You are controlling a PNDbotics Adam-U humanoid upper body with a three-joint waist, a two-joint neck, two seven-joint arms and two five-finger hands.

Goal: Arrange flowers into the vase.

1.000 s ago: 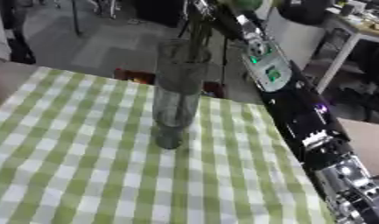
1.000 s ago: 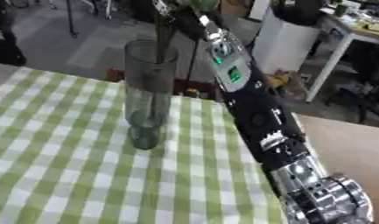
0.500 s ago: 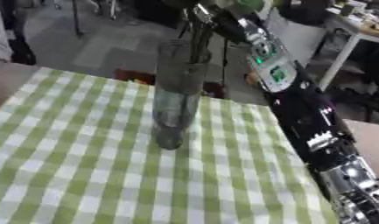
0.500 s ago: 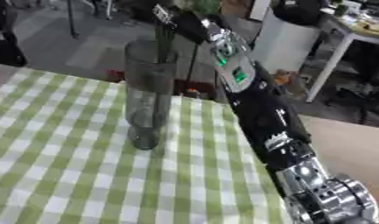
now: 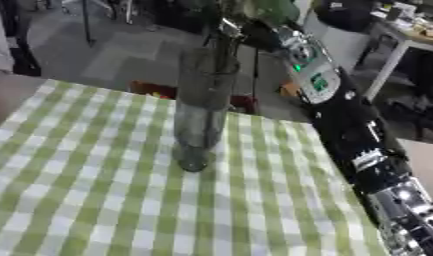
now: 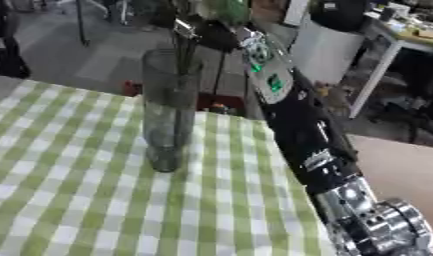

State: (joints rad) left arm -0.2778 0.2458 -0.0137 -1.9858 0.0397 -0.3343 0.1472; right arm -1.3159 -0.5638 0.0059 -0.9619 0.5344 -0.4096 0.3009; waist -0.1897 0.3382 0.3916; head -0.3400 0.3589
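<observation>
A tall clear glass vase (image 5: 200,110) stands upright on the green-and-white checked cloth (image 5: 88,190). My right arm (image 5: 351,130) runs from the lower right corner up to above the vase. Its hand (image 6: 208,29) hovers just over the vase's mouth, shut on dark flower stems (image 6: 183,52) that hang down into the glass. Green leaves (image 5: 270,9) show above the hand at the top edge; any blooms are cut off from view. My left hand appears in neither view.
The table's far edge runs just behind the vase, with grey floor and a red object (image 5: 151,89) beyond it. Bare wooden tabletop (image 6: 401,155) lies right of the cloth. A white cabinet (image 6: 323,47) and a desk stand at the back right.
My right hand has tipped slightly down toward the vase mouth with the stems. The vase has stayed in place.
</observation>
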